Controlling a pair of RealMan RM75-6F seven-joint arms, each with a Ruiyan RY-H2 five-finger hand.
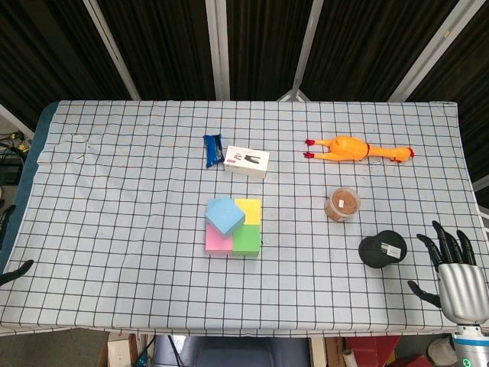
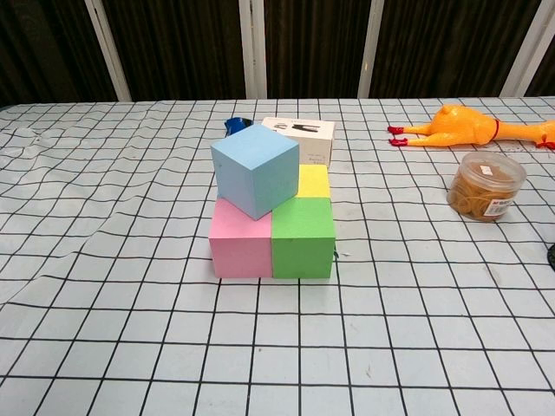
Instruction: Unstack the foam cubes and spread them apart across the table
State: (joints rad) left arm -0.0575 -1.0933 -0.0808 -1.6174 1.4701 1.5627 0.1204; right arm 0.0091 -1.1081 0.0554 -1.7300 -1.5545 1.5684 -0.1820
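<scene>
The blue cube (image 2: 256, 169) was seen turned corner-forward atop the pink cube (image 2: 240, 243), well left of the right hand (image 1: 456, 267), whose fingers were spread, holding nothing.

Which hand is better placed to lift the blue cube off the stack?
Probably the right hand: it is fully in view, fingers spread, empty. Of the left hand only a tip shows. The blue foam cube lies between them.
</scene>
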